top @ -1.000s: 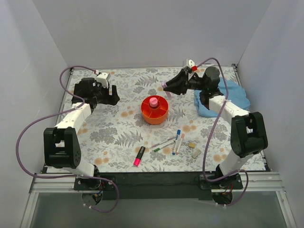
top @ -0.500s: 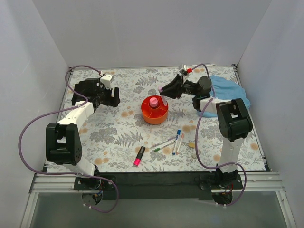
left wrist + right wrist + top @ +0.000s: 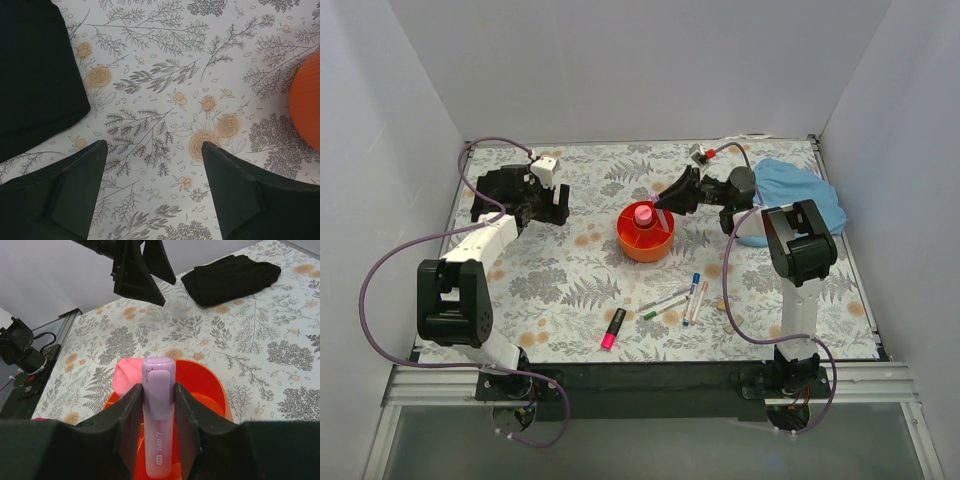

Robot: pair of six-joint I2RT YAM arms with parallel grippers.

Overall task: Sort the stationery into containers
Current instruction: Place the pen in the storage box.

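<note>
My right gripper [image 3: 663, 203] [image 3: 159, 390] is opening to let go of the lilac marker [image 3: 159, 415], held just over the far right rim of the round orange tray [image 3: 646, 243] [image 3: 212, 390]. The pink bottle [image 3: 644, 215] [image 3: 128, 380] stands in the tray's centre cup. My left gripper [image 3: 558, 205] [image 3: 152, 150] is open and empty at the far left, low over the floral mat. The pink highlighter [image 3: 613, 328] and thin pens [image 3: 692, 296] with blue, orange and green caps lie near the front. A beige eraser [image 3: 722, 304] shows beside the right arm.
A black cloth [image 3: 505, 192] [image 3: 35, 70] [image 3: 230, 277] lies at the far left under the left arm. A light blue cloth [image 3: 800, 195] lies at the far right. White walls enclose the table on three sides.
My right gripper has moved left and down with the lilac marker, from beyond the tray to its far right rim. The right arm has swung left. The left arm has barely moved.
</note>
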